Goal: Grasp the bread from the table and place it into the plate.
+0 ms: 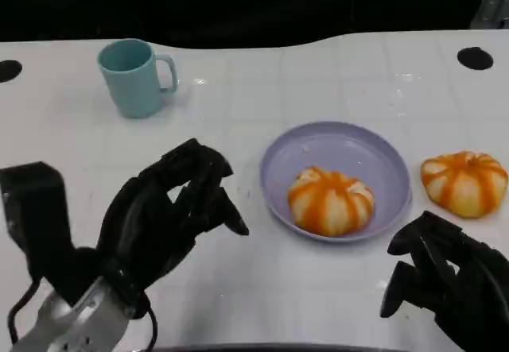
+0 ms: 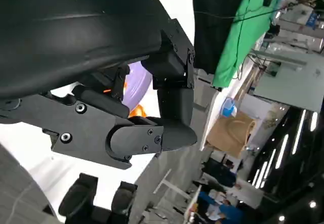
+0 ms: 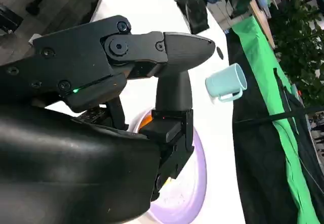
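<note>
**Reaching hands flank a plate that already holds a bun**

Curling loosely inward with gaps between them, the black fingers (image 1: 208,179) of the robot's left hand (image 1: 163,217) close on nothing and hover above the white table (image 1: 318,74), just left of the round lilac plate (image 1: 362,155). The right hand (image 1: 441,276), low at the table's near right edge, also has its fingers bent and apart, with nothing between them.

One round white bread bun with orange stripes (image 1: 330,201) sits inside the plate, toward its near rim. A second orange-striped bread bun (image 1: 465,182) lies on the bare table just beside the plate's right edge, apart from it and a little beyond the right hand's fingertips.

A light teal ceramic mug (image 1: 131,76) stands upright at the far left of the table, handle to the right, well apart from the plate and hands. Two dark round holes (image 1: 475,58) mark the tabletop's far corners.

From the right wrist view, the mug (image 3: 226,82) and the plate (image 3: 190,193) show past the hand's own thick fingers (image 3: 172,52), which block most of the plate.
</note>
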Motion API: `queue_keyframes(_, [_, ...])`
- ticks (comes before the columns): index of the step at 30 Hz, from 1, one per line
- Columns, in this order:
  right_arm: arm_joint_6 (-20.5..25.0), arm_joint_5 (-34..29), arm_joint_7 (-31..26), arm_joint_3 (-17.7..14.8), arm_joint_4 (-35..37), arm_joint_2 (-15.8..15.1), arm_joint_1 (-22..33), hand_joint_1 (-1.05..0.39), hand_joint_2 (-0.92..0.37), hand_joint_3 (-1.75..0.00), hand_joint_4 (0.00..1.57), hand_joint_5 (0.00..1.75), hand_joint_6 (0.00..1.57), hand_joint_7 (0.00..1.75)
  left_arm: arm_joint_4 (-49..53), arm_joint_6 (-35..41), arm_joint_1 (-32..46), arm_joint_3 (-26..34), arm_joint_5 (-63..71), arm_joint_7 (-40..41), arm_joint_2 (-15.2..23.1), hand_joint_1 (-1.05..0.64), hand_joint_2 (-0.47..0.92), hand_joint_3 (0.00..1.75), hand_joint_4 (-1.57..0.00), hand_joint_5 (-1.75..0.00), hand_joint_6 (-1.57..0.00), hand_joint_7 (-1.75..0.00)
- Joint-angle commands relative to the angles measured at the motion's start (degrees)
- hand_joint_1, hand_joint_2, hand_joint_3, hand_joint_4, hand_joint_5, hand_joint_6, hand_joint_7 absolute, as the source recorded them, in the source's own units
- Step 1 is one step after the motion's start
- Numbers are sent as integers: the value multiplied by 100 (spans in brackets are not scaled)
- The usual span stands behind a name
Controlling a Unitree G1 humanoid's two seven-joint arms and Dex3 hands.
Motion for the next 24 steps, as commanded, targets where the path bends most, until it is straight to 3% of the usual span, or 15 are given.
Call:
queue_keyframes(1, [47,37,-45,-53,-96,-59,1,-44,-92,-39,63,175,47,162,-186,20,377,87,-287,102,-62,-59,92,45,-80,-175,-54,-172])
queue_keyframes(13, [81,71,-41,-93,-158,-86,36,-45,-92,-38,63,175,47,162,-188,-11,808,104,-452,302,-192,-54,92,51,-82,-175,-57,-175])
queue_keyframes(24, [190,133,-97,-123,-204,-74,28,-44,-92,-39,62,175,47,161,-78,-106,912,44,-386,173,-79,-56,92,48,-84,-175,-61,-175])
